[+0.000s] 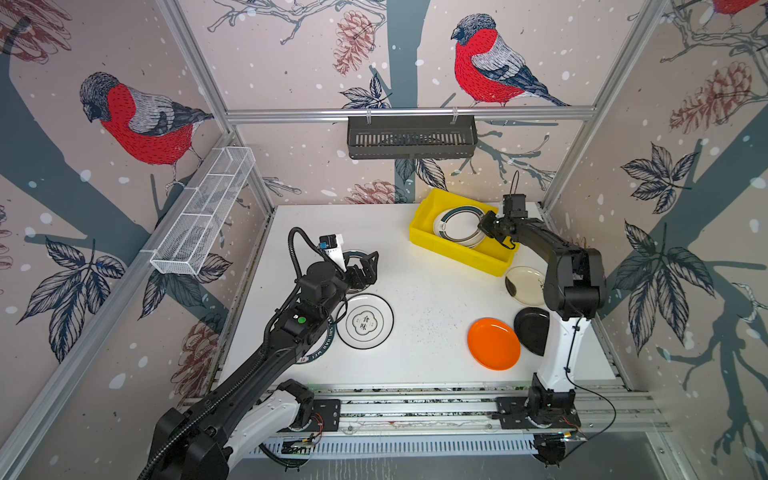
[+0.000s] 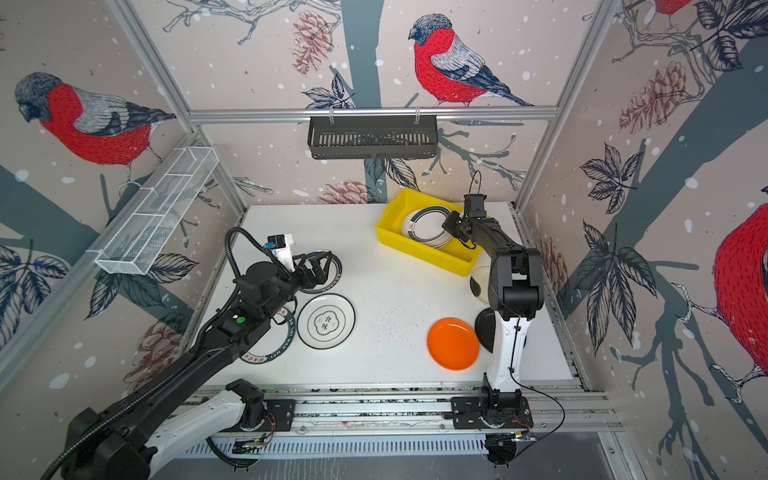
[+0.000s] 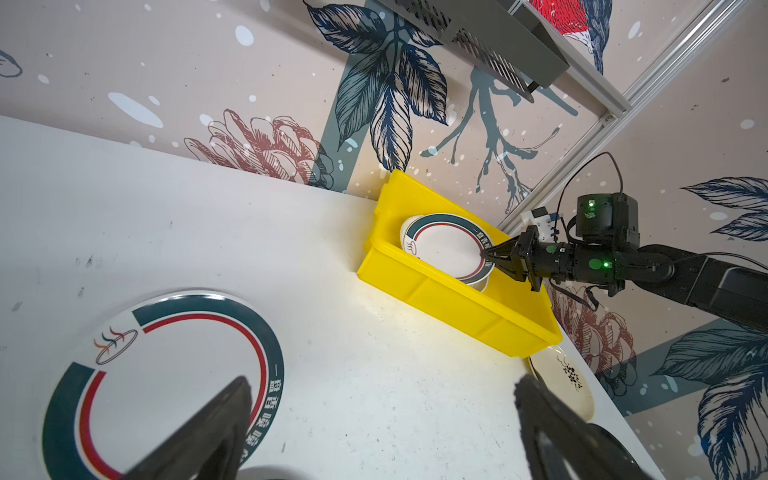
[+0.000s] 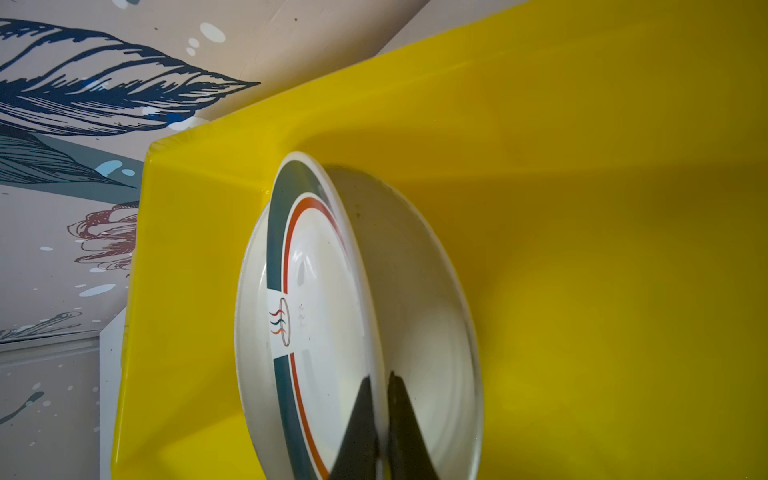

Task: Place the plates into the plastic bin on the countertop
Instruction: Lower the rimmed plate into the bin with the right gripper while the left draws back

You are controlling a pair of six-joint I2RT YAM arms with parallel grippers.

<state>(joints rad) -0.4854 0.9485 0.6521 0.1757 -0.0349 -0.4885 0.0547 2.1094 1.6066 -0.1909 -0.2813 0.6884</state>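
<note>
The right gripper (image 1: pixel 484 221) (image 3: pixel 487 258) reaches over the yellow bin (image 1: pixel 453 251) (image 3: pixel 436 299), which stands at the back right of the countertop (image 1: pixel 428 299). A teal-rimmed plate (image 1: pixel 457 226) (image 3: pixel 442 245) sits in the bin's left end, tilted, with its raised edge at the gripper's tips. The jaws are pressed together on that rim. The right wrist view shows the two fingers (image 4: pixel 357 424) pinching the plate's edge, one on its face and one behind it. That view also shows a pale plate (image 4: pixel 424 291) directly under the gripped one, which the top views show only as stacked rims. The left gripper (image 2: pixel 316 266) (image 3: pixel 381 380) is spread wide and holds nothing. It hangs over a second teal-rimmed plate (image 3: pixel 166 374) lying flat on the countertop, left of centre. Whether its tips touch that plate cannot be determined. The top views add what the wrist views miss: a black-ringed plate (image 1: pixel 365 321) near the left arm, an orange plate (image 1: pixel 493 343) toward the front right, and a lettered plate (image 2: pixel 272 353) partly hidden under the left arm. A cream plate (image 1: pixel 525 286) lies just beside the bin's near right corner, and a dark plate (image 1: pixel 532 330) lies just beside the orange one.
</note>
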